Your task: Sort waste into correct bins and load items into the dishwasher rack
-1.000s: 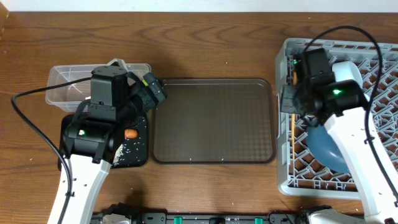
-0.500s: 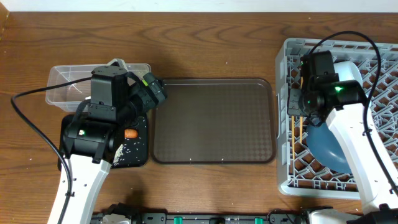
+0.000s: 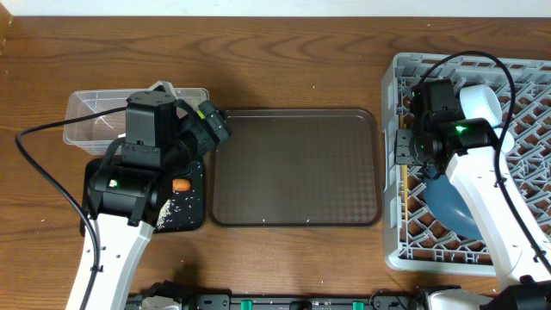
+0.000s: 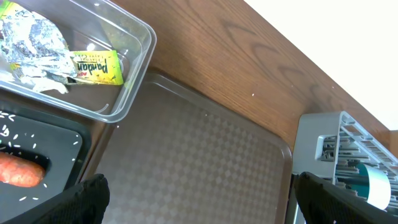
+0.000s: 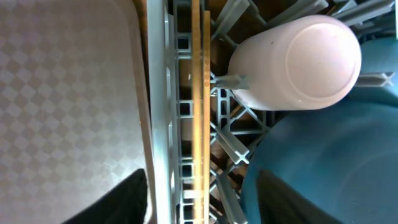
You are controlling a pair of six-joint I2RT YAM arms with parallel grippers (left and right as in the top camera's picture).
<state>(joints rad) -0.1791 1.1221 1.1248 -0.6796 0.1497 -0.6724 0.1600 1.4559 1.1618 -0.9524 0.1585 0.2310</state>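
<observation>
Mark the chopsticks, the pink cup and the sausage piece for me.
chopsticks [image 5: 199, 124], right wrist view, midway along the shafts.
pink cup [image 5: 311, 56], right wrist view, on its flat round end.
sausage piece [image 4: 22, 172], left wrist view, middle of its orange body.

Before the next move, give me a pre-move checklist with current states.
1. Chopsticks in rack: ok, lying flat along one wall.
2. Right gripper open: ok, fingers either side of the chopsticks, holding nothing.
3. Left gripper free: ok, open and empty.
4. Wrapper and napkin in tub: ok.
5. Sausage in black tray: ok.
6. Bowl in rack: cannot tell, the arm covers part of it.
</observation>
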